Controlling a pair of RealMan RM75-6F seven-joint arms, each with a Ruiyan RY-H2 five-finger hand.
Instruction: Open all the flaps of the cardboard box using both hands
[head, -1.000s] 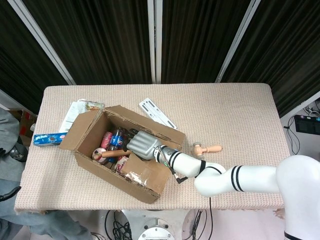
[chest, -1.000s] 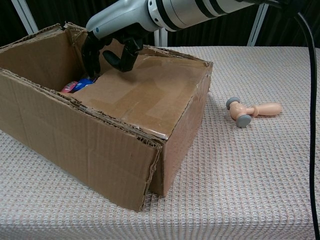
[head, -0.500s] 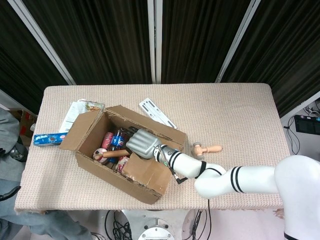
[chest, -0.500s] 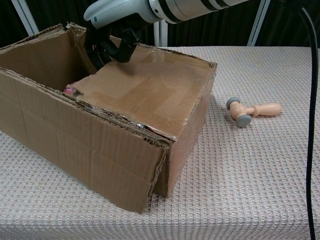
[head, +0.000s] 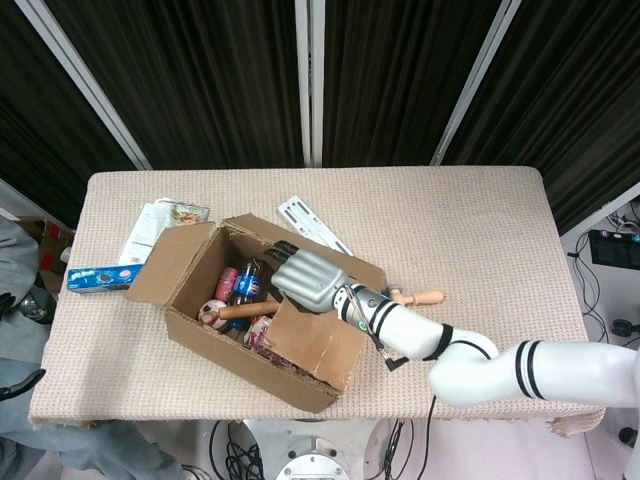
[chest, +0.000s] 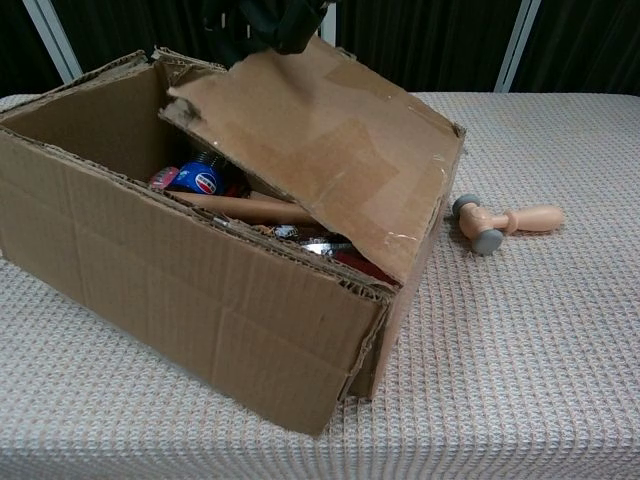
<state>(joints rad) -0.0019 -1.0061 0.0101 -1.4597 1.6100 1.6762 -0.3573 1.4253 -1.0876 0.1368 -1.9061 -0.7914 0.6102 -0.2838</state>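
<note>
The right hand (head: 308, 279) hooks its fingers under the free edge of the cardboard box (chest: 190, 290)'s half-raised end flap (chest: 330, 150) directly beneath it, and should swing it outward past vertical without dragging the box.

In the chest view the right hand (chest: 270, 22) is cut off by the top edge; only dark fingertips show at the raised flap (chest: 320, 150), and whether they pinch it or only press it cannot be told. That flap hides part of the cardboard box (head: 262, 305) contents: the wooden handle (chest: 250, 207) runs under it, and a Pepsi logo can be read beside it.
</note>
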